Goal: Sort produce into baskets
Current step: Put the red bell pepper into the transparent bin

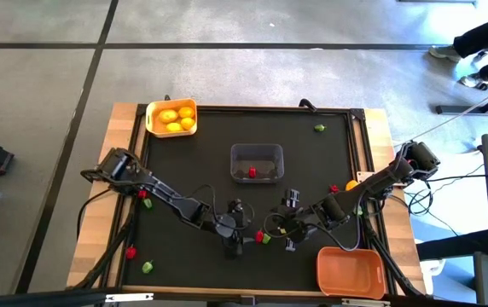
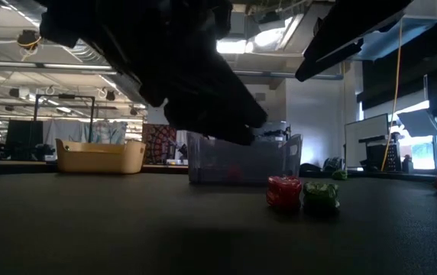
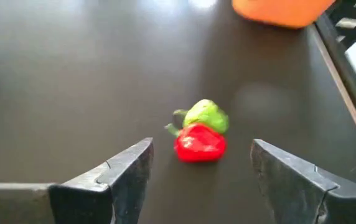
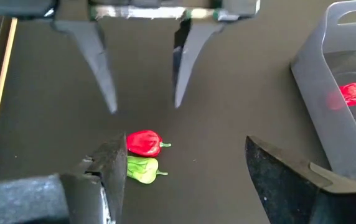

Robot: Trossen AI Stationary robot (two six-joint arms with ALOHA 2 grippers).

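- Left gripper point(image 1: 242, 232) sits low in the middle of the high view with its fingers point(image 3: 131, 171) spread and nothing between them, and the right gripper point(image 1: 288, 223) faces it from just to the right, also spread and empty.
- Between the two lie a red pepper point(image 1: 259, 235) and a green pepper point(image 1: 267, 239), touching each other; in the left wrist view the red one point(image 3: 200, 142) is nearer, with the green one point(image 3: 206, 115) tucked behind it.
- My guess is the red pepper is the one being lined up, and since they touch, the fingers should straddle the red one alone and close across its body, not its stem.
- Coming down too wide could trap or nudge the green one, so I'd settle squarely over the red before closing.
- With both arms pointed at the same pair, only one ought to go in while the other waits.
- Destination looks like the clear basket point(image 1: 257, 162) at mid-frame, which already holds a red piece point(image 1: 252, 172); the yellow basket point(image 1: 171, 117) at upper left holds lemons point(image 1: 176, 118), and the orange basket point(image 1: 351, 271) at lower right looks empty.
- Loose pieces also sit near the table's edges, including a green one point(image 1: 319, 128) at upper right.
- Underfoot is a black mat point(image 1: 201, 188) on a wooden table; beyond it the low view shows a workshop with ceiling lights and desks.
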